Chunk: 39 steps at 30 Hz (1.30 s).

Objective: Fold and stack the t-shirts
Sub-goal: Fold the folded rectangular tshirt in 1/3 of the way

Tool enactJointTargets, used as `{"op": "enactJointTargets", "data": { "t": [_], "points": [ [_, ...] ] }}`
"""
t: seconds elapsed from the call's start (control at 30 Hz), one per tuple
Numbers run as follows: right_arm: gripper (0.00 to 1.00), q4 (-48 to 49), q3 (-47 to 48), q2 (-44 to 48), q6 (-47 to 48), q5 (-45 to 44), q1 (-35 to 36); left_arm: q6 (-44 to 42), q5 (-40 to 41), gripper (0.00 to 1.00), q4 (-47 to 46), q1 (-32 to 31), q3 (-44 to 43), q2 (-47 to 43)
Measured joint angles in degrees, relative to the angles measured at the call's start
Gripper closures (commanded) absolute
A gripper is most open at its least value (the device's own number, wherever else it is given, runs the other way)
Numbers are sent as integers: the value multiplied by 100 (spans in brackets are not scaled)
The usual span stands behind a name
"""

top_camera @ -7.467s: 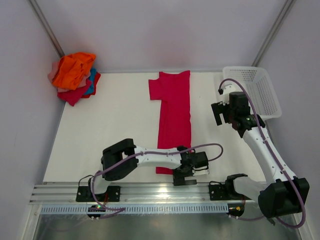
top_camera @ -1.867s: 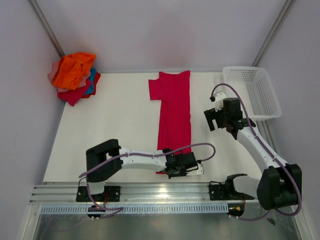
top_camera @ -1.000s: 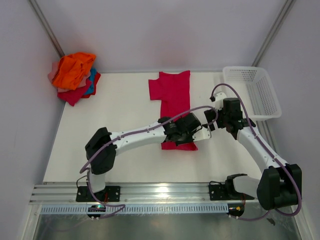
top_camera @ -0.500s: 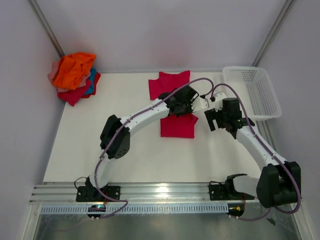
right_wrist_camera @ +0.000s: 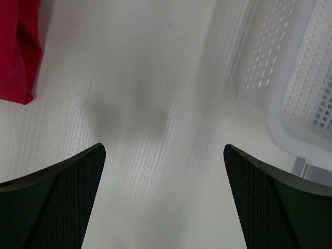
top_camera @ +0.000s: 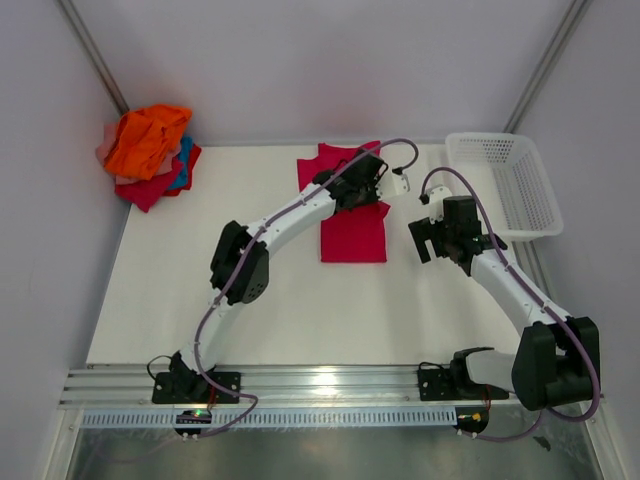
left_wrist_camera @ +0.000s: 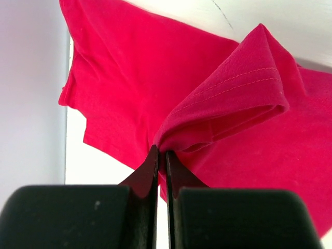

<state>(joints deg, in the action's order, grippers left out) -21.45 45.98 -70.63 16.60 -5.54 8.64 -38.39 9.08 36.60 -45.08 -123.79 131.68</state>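
Arm (top_camera: 290, 212) on left stretches forward, end effector (left_wrist_camera: 162, 153) pinching crimson t-shirt (left_wrist_camera: 119, 88)

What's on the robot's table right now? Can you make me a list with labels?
Being folded: crimson t-shirt, mid-table, doubled over
Left arm: left pincer shut on the crimson t-shirt's stitched edge, above its far end
Right arm: right pincer open, empty, above the table beside the white mesh basket
Waiting: pile of t-shirts, orange, red, blue, pale pink, far left corner
Basket spot: far right
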Motion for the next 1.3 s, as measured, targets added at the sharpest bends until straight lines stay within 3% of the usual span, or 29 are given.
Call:
{"op": "enactJointTargets", "data": {
  "t": [0.43,0.97,1.0,1.03,1.1,1.13,1.17,1.3],
  "points": [
    [0,-2,42,-2,-7,-33,0,-264,225,100,-490,205,-487,1012],
    [1,-20,70,-201,-31,-26,0,-328,358,99,-1003,481,-726,1458],
    [1,-22,76,-210,-31,-26,-2,-348,339,96,-1012,481,-726,1491],
    [1,-24,76,-216,-31,-28,0,-363,319,77,-1010,481,-726,1526],
    [1,-42,76,-216,-31,-26,-2,-424,236,24,-975,483,-723,1561],
    [1,-48,76,-216,-31,-26,-2,-413,197,5,-946,483,-717,1561],
    [1,-48,76,-219,-31,-26,0,-398,184,1,-944,483,-708,1561],
    [1,-50,79,-219,-31,-24,-2,-168,179,1,-1097,483,-496,1464]
  ]
}}
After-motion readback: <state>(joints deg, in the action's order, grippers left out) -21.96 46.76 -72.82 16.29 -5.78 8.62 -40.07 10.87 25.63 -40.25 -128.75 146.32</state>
